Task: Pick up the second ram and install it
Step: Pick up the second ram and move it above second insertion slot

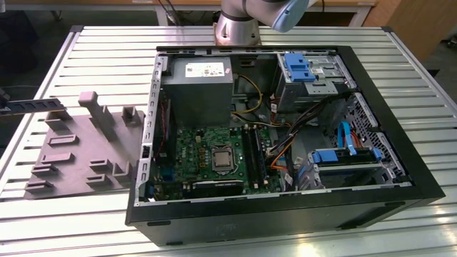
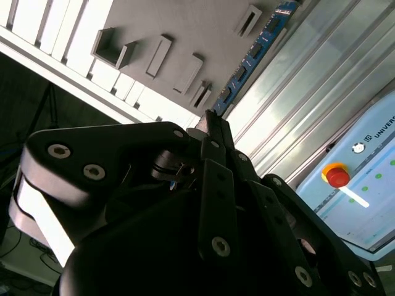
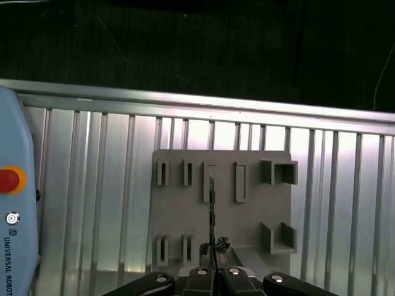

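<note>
1. Exterior view: at nine o'clock, the ram (image 1: 36,105) reaches in from the exterior view's left edge. Its free end is near the tall post of the grey block (image 1: 78,142).
2. The block lies flat on the slatted desk (image 1: 107,37), at nine o'clock from the open case (image 1: 286,214) and just beside it.
3. Inside the case, the green board (image 1: 207,144) lies toward its seven o'clock corner. A grey box sits at twelve o'clock from the board, and blue-fronted bays sit at two and four o'clock.
4. The arm's base (image 1: 246,24) stands at twelve o'clock from the case, on the desk's far edge.
5. In the first wrist view, the gripper (image 3: 213,254) holds the ram (image 3: 212,209), seen edge-on as a thin dark line. The ram's tip lines up with a slot in the block (image 3: 182,213). Whether the tip touches the block cannot be told.
6. A pale blue pendant (image 3: 15,216) with a red button (image 3: 7,180) lies on the desk, apart from the block.
7. In the second wrist view, the fingers (image 2: 217,139) are drawn narrow and clamp one end of the ram (image 2: 253,52). Its blue face with a row of dark chips runs away from them along the block's (image 2: 197,24) edge.
8. The pendant (image 2: 358,191) and its button (image 2: 337,176) lie on the side of the ram away from the block.
</note>
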Available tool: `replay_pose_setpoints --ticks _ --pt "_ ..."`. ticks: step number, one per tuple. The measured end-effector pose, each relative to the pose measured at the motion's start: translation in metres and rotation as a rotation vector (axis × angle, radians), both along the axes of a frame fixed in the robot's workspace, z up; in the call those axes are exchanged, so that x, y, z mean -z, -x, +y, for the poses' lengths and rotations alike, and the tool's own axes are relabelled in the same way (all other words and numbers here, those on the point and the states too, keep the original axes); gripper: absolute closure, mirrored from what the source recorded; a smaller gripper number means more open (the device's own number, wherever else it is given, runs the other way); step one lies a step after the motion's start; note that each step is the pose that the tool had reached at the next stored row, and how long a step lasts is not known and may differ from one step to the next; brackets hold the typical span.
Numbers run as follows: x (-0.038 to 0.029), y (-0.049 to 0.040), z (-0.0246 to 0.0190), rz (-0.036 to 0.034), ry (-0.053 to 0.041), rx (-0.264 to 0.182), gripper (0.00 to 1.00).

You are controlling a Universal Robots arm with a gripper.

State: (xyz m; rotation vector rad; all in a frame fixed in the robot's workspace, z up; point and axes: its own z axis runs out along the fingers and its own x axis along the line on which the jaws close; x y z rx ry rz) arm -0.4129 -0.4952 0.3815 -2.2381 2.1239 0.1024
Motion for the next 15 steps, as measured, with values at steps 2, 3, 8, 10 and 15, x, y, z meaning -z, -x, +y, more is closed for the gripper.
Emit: replay_pose_setpoints --ticks 2,3,8,10,15 --pt "-0.0016 0.0 0.0 -0.0001 0.0 0.0 0.89" --pt "-0.0024 0.0 0.0 -0.0001 0.0 0.0 0.89" --pt "-0.0067 0.0 0.0 -0.0005 0.0001 0.0 0.89" --pt "-0.0082 0.0 0.0 -0.0006 0.0 0.0 0.89" --pt "-0.0109 0.0 0.0 -0.0008 0.0 0.0 0.89"
